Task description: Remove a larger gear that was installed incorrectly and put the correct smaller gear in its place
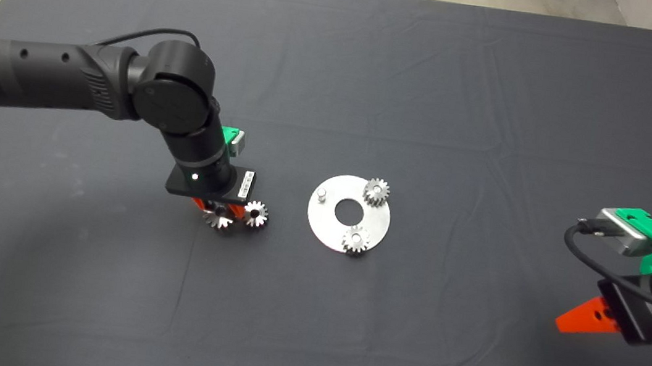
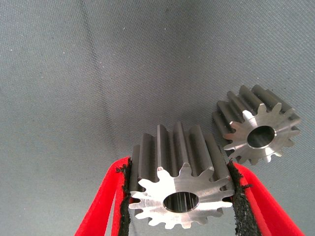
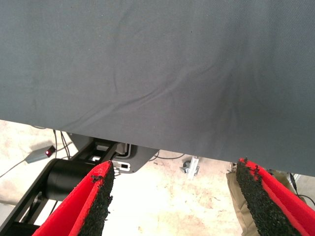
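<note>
Left claw (image 2: pixel 179 196) vertical, pads against larger gear (image 2: pixel 177 189) (smaller gear (image 2: pixel 257 127) beside)

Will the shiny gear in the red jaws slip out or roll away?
The gear looks like solid metal, so probably stiff and heavy for its size. Its teeth sit against the left gripper's rough black pads, so it likely won't slip. Tipped on edge it might roll; flat it should stay put.
</note>
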You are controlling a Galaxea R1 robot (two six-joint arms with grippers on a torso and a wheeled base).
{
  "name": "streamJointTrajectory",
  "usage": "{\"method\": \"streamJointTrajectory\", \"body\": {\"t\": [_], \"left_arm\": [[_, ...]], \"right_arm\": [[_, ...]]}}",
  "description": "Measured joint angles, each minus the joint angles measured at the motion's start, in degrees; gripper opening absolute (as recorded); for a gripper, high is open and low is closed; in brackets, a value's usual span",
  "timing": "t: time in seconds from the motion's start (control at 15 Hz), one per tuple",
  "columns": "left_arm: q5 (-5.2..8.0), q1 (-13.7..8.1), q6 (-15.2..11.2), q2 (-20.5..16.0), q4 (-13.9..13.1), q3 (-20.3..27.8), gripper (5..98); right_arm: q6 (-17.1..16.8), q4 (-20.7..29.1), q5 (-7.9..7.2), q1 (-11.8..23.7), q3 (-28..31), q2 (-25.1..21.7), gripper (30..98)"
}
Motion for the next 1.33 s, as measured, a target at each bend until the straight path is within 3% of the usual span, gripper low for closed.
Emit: {"method": "streamJointTrajectory", "body": {"t": [0.67, 0.93, 1.33], "left_arm": [[0.13, 0.03, 0.00, 0.30, 0.30, 0.00, 36.1], [0.04, 1.71, 0.00, 0.34, 0.83, 0.00, 33.9], [-0.02, 1.78, 0.01, -0.30, 1.00, -0.11, 33.8]], "right_arm": [[0.00, 0.00, 0.00, 0.00, 0.00, 0.00, 66.0], [0.00, 0.00, 0.00, 0.00, 0.00, -0.02, 66.0], [0.00, 0.00, -0.02, 0.00, 0.00, -0.02, 66.0]]}}
